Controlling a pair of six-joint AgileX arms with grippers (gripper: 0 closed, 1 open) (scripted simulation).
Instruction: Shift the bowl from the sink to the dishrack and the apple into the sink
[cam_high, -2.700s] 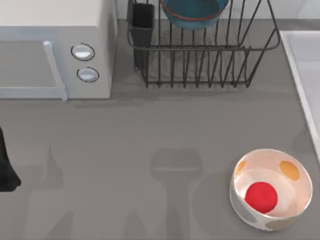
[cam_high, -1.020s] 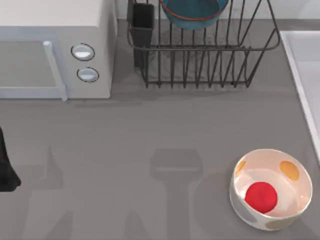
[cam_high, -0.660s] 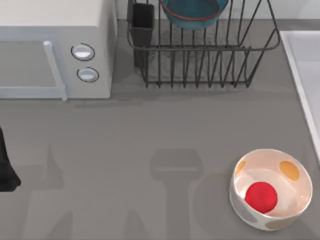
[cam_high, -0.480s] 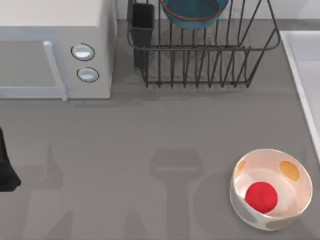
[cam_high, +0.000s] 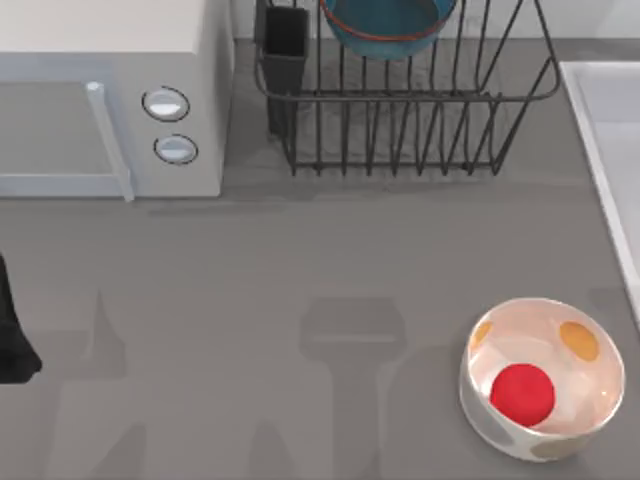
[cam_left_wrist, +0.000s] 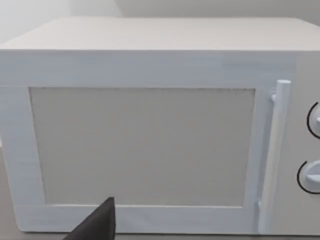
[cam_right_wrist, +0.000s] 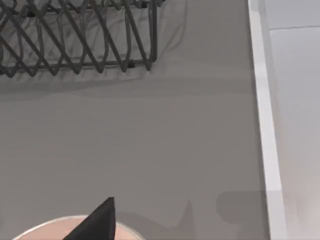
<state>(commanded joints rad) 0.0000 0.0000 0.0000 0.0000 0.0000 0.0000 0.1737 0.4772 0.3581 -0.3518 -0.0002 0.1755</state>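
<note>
At the counter's (cam_high: 300, 260) far left edge in the top view, a black part of my left arm (cam_high: 12, 335) sits low beside the microwave. Its pincer (cam_left_wrist: 95, 225) appears in the left wrist view as one dark fingertip against the microwave door; I cannot tell whether that pincer is open or closed.

The white microwave (cam_high: 110, 90) occupies the rear left of the counter, door shut, with a vertical bar handle (cam_high: 108, 140) and two round dials (cam_high: 166, 104) stacked to the right of the handle.

Immediately right of the microwave stands the dishrack (cam_high: 410, 110), a dark wire frame with a black utensil cup (cam_high: 285, 50) at its left corner. The teal-blue bowl (cam_high: 385, 22) rests inside the rack at the rear, partly cut off by the picture's upper edge, its orange-red band visible.

Toward the front right, a white spotted bowl (cam_high: 575, 340) sits on the counter, just beside the sink's rim. The red apple (cam_high: 521, 394) lies inside this bowl, not in the sink.

Along the right edge runs the sink (cam_high: 605, 150), its raised pale rim bordering the counter.

In the right wrist view, my right pincer (cam_right_wrist: 97, 222) shows as a single dark fingertip above the spotted bowl's rim; I cannot tell its state.
</note>
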